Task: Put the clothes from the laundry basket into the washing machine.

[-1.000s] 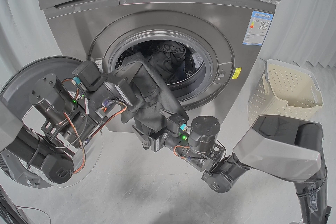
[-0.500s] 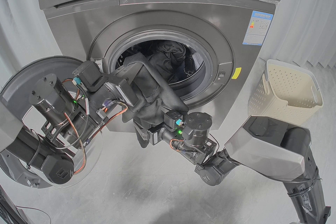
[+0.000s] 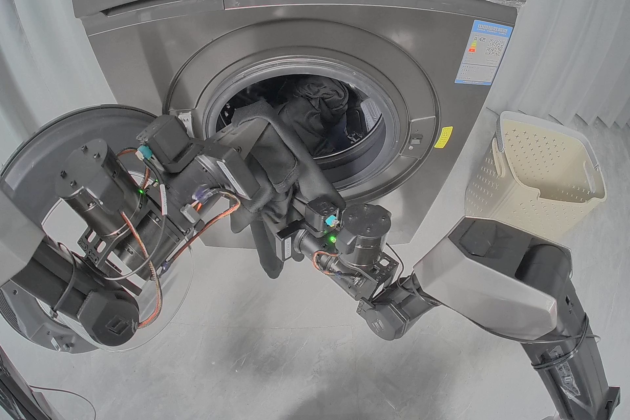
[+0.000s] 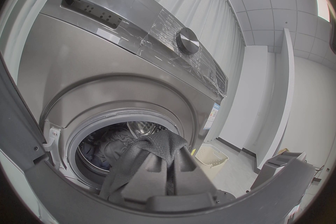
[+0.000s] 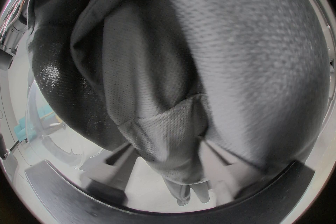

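A dark grey garment point(image 3: 289, 172) hangs over the lower lip of the washing machine's point(image 3: 144, 54) round opening, with more dark clothes point(image 3: 315, 106) inside the drum. My left gripper point(image 3: 259, 121) is at the opening's lower left, shut on the garment's upper fold point(image 4: 161, 144). My right gripper point(image 3: 272, 247) sits just below, under the hanging part. In the right wrist view its fingers point(image 5: 112, 168) are about half open and the garment point(image 5: 210, 42) droops down between them. The cream laundry basket point(image 3: 499, 178) stands on the floor to the right of the machine.
The machine's round door point(image 3: 39, 159) is swung open at the left, behind my left arm. White curtains hang behind the machine. Bare grey floor point(image 3: 262, 362) lies in front. The basket point(image 4: 211, 158) also shows beyond the machine.
My right arm has moved left and down, bringing its gripper in under the hanging garment. My left gripper has kept its hold and barely moved.
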You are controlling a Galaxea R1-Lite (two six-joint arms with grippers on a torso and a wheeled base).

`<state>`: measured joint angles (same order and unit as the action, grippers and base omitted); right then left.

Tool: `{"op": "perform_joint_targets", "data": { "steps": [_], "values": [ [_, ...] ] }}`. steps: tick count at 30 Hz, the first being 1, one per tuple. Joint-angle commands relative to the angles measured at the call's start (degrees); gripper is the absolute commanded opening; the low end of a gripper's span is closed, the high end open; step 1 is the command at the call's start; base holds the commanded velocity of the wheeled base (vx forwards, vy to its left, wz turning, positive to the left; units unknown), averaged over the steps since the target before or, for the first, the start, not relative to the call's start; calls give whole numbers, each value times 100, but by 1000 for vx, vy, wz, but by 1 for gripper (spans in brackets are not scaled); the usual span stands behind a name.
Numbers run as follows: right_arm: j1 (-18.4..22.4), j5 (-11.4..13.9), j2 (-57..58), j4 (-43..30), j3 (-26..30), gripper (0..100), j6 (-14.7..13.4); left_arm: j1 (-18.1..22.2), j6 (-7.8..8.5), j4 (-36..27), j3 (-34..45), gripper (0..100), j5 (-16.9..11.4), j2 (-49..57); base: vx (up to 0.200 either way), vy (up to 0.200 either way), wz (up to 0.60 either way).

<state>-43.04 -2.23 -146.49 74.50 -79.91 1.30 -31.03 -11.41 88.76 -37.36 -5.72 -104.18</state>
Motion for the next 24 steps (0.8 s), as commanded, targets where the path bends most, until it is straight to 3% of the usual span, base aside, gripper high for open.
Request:
{"op": "perform_joint_targets", "data": {
  "steps": [1, 8, 9, 13, 17, 21, 22, 24],
  "values": [
    [24, -32, -20, 3, -42, 0, -7, 9, -10, 1, -17, 0, 0, -6, 0, 0, 0],
    [24, -32, 209, 65, 213, 0, -34, 61, -10, -17, -17, 0, 0, -32, 0, 0, 0],
    [15, -32, 596, 118, 705, 0, -34, 105, -10, -17, -25, 0, 9, -85, 0, 0, 0],
    [15, -23, 1185, 206, 1496, 0, -34, 167, -10, -17, -43, 0, 9, -111, 0, 0, 0],
    [-2, -14, 1527, 241, 1970, 0, -34, 167, -10, -17, -69, 0, 9, -111, 0, 0, 0],
    [-55, -5, 1589, 293, 2085, 0, -34, 158, -10, -17, -69, 0, 9, -102, 0, 0, 0],
    [-64, -5, 1571, 293, 2093, 100, -43, 149, -10, -17, -69, 0, 9, -102, 0, 0, 0],
    [-72, -14, 1519, 302, 2102, 100, -78, 149, -10, -17, -78, 0, 9, -94, 0, 0, 0]
  ]
}}
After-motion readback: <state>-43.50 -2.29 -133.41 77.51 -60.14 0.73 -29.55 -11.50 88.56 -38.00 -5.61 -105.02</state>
